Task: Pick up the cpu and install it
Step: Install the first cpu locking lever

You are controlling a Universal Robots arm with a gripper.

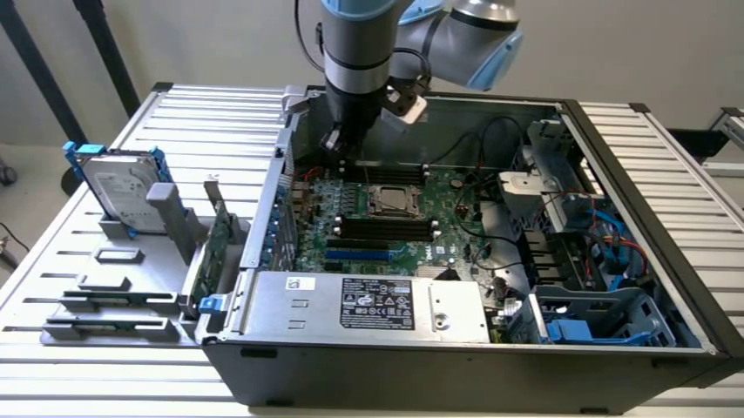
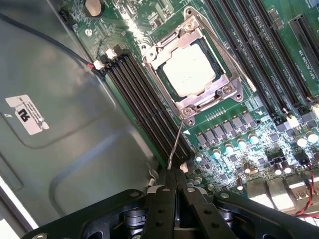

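The cpu [image 2: 189,69], a silver-grey square chip, lies in its motherboard socket under the metal retention frame [image 2: 149,52]. In the exterior view the cpu [image 1: 389,198] sits mid-board inside the open computer case. My gripper [image 2: 174,175] hangs over the board with its black fingers [image 2: 158,209] pressed together, shut. A thin metal socket lever [image 2: 175,144] runs from the frame's corner to the fingertips; whether it is pinched I cannot tell. In the exterior view the gripper [image 1: 334,144] is down inside the case near its back wall, beside the socket.
Black memory slots [image 2: 144,114] flank the socket. A power supply [image 1: 372,305] fills the case front and a blue drive cage [image 1: 587,326] its right. Outside, at the exterior view's left, stand a hard drive with blue brackets [image 1: 117,187], grey holder blocks [image 1: 111,287] and an expansion card [image 1: 215,244].
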